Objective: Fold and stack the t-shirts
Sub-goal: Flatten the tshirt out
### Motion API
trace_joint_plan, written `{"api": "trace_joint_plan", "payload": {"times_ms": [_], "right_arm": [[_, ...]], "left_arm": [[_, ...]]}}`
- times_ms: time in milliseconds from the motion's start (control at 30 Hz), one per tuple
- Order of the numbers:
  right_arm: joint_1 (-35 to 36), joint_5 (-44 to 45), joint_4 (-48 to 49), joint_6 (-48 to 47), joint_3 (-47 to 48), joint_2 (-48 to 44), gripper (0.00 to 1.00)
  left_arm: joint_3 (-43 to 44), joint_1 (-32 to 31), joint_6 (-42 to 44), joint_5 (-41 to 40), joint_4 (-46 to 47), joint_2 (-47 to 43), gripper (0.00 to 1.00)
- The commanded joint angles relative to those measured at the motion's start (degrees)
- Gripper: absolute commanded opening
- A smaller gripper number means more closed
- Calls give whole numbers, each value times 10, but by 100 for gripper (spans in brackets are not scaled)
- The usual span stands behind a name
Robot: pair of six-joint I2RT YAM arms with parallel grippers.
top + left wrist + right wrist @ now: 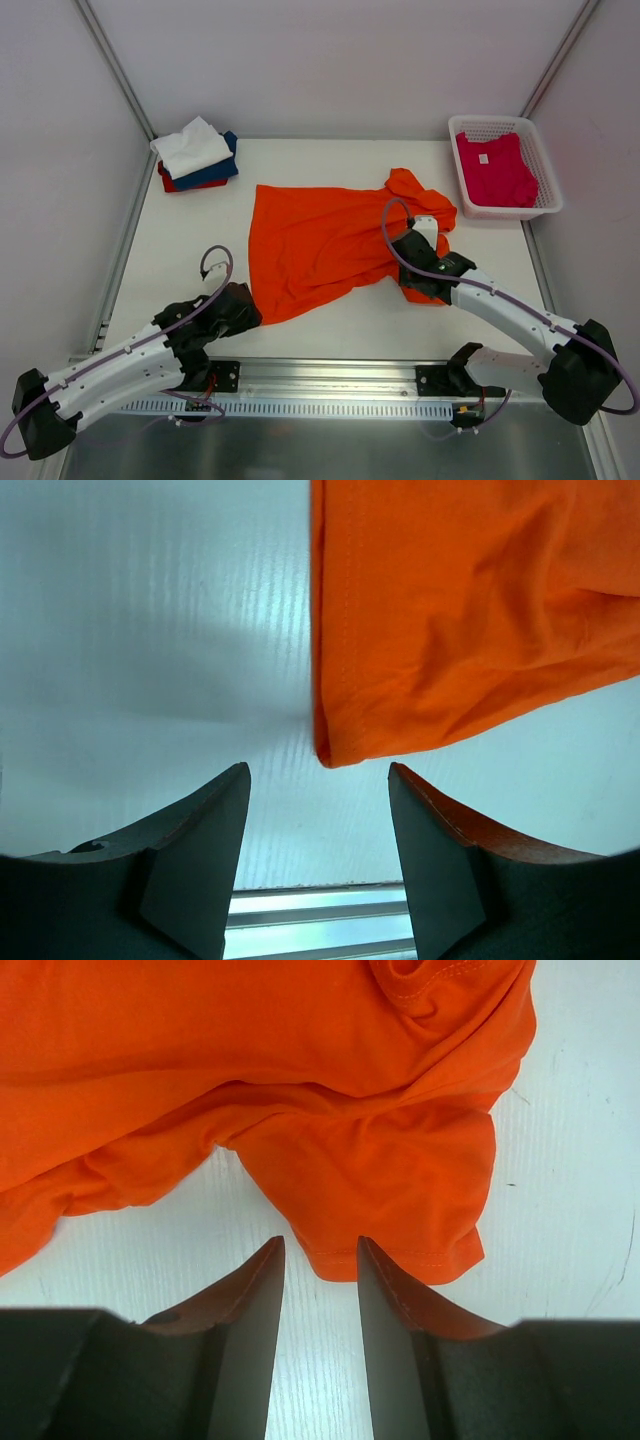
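The left tool (318,772) and right tool (320,1245) stand open at orange t-shirt (320,245); pink t-shirt (497,172) label (483,157) illegible

Orange t-shirt (320,245) lies spread out mid-counter (345,325), kinda rumpled at the right sleeve. Left end effector (248,310) sits by its near-left corner, right end effector (412,278) over that sleeve. Folded stack (197,155) (white over navy over red) far-left, pink shirt (495,170) in the basket (500,125) far-right.
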Motion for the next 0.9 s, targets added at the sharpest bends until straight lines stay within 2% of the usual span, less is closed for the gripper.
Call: {"api": "trace_joint_plan", "payload": {"times_ms": [0,100,267,467,633,867], "right_arm": [[4,-5,13,7,-8,-6,38],[3,-12,14,6,-7,-10,38],[6,-15,13,6,-5,-32,38],[8,-18,9,7,-3,-39,38],[12,-19,10,7,-2,-39,38],[14,-18,8,8,-3,-33,38]], "left_arm": [[-14,-5,-31,-23,-51,-33,58],[-16,-5,-44,-29,-50,-43,56],[-26,-8,-70,-21,-43,1,56],[-42,-11,-57,-28,30,18,55],[-50,-12,-45,-24,95,75,54],[-37,-13,-26,-26,131,111,53]]}}
